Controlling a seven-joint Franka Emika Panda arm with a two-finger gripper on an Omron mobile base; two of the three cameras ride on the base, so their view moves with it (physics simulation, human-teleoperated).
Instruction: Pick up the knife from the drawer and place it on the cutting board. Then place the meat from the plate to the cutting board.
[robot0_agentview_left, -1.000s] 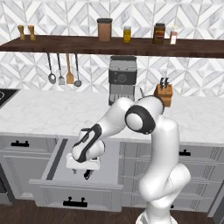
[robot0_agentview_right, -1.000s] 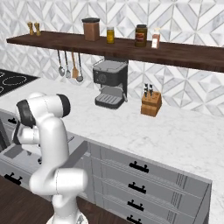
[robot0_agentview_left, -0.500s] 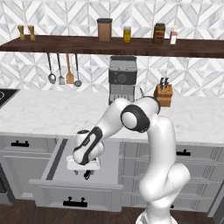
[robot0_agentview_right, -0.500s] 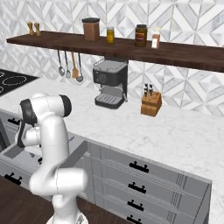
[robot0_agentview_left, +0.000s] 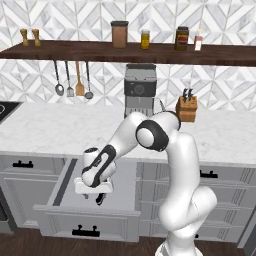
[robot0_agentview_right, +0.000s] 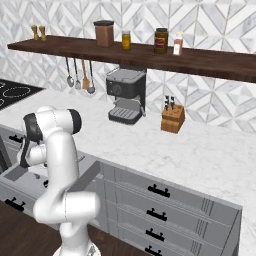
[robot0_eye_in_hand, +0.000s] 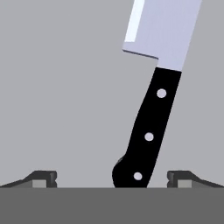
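The knife (robot0_eye_in_hand: 148, 131) lies flat on the pale grey floor of the open drawer (robot0_agentview_left: 60, 192); its black riveted handle points toward me and its silvery blade (robot0_eye_in_hand: 162, 30) runs away. My gripper (robot0_eye_in_hand: 113, 179) hangs open just above the handle's butt end, one fingertip (robot0_eye_in_hand: 43, 178) far to the left and the other a little to the right, neither touching it. From the base, the gripper (robot0_agentview_left: 98, 194) reaches down into the drawer behind its front panel (robot0_agentview_left: 85, 220). The cutting board, the plate and the meat are out of view.
On the marble counter (robot0_agentview_left: 50, 130) stand a coffee machine (robot0_agentview_left: 140, 92) and a tan knife block (robot0_agentview_left: 187, 107). Utensils (robot0_agentview_left: 72, 80) hang under a dark shelf of jars (robot0_agentview_left: 120, 47). Closed grey drawers (robot0_agentview_right: 160, 200) lie to the right, and a stove corner (robot0_agentview_right: 12, 92) is at the far left.
The hand has sunk slightly lower into the drawer and edged left. The jaws have stayed open.
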